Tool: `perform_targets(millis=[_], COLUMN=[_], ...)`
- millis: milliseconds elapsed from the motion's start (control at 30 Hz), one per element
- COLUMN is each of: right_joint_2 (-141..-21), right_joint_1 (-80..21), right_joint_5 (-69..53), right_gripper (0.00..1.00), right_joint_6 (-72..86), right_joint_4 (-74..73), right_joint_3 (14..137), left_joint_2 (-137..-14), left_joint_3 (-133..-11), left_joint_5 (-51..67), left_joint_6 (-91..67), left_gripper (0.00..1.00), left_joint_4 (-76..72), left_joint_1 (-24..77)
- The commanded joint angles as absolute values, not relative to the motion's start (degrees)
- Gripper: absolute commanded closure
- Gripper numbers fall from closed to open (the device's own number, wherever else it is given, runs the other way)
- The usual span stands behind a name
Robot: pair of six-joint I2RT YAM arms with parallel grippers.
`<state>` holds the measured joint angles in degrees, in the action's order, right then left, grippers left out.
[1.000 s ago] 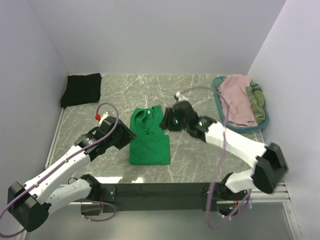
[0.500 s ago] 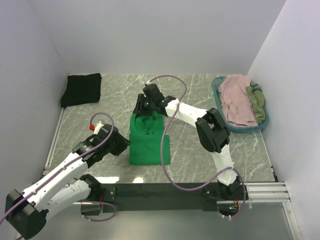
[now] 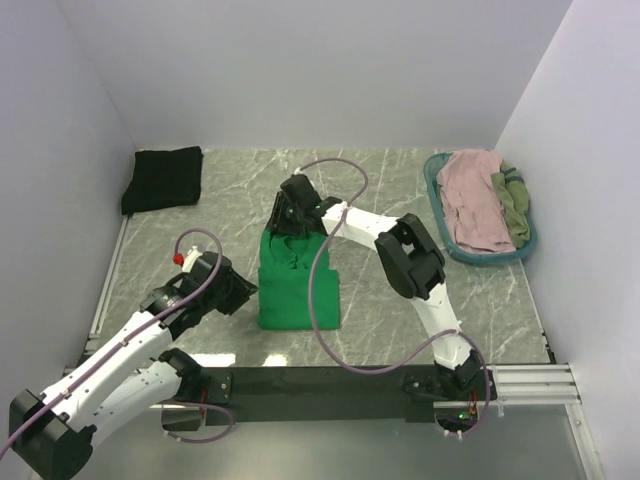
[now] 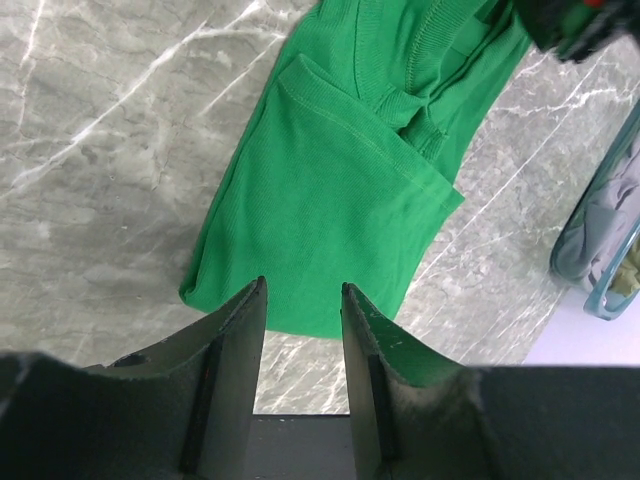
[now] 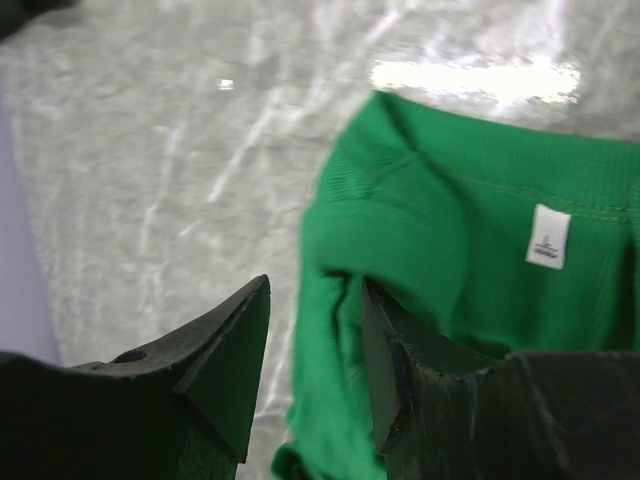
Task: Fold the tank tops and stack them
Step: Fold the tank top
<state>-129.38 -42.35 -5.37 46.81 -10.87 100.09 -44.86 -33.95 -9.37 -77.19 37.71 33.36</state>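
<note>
The green tank top (image 3: 298, 285) lies folded lengthwise on the marble table (image 3: 400, 180). At its far, neckline end the right gripper (image 3: 290, 212) hangs over the collar with its fingers parted. A ridge of green cloth shows in the gap, though I can't tell whether they touch it. Just off the top's left edge the left gripper (image 3: 240, 290) is parted too and empty, with the hem beyond its tips. Well to the top's right sits the teal basket (image 3: 436, 212); the black top (image 3: 162, 178) lies far off to its rear left.
</note>
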Motion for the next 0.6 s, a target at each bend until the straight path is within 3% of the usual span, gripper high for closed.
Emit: perform_targets(millis=[0,367,400,567], right_joint_2=[-130.3,-131.7,-131.6,-131.7], right_joint_1=[-42.5,-42.4,-42.4,-42.4], right_joint_5=[-2.5,1.7,2.1,2.5], right_gripper=[0.51,0.57,0.6,0.93], right_joint_6=[48.7,50.9,50.9,49.9], right_joint_4=[-10.9,-6.6,-6.2,-5.1], right_joint_3=[103.3,102.5,102.4,103.9], left_joint_2=[-44.4,-44.4,-44.4,-45.1], left_joint_3=[-35.0,-34.5,-34.5,-34.0], left_joint_5=[-10.0,-9.1,-9.1,-8.6], left_joint_6=[-75.9,-75.1,-75.1,-74.8], left_gripper=[0.58,0.58,0.59,0.59], left_joint_4=[38.4,37.5,37.4,36.7], left_joint_1=[32.8,32.3,32.3,32.3])
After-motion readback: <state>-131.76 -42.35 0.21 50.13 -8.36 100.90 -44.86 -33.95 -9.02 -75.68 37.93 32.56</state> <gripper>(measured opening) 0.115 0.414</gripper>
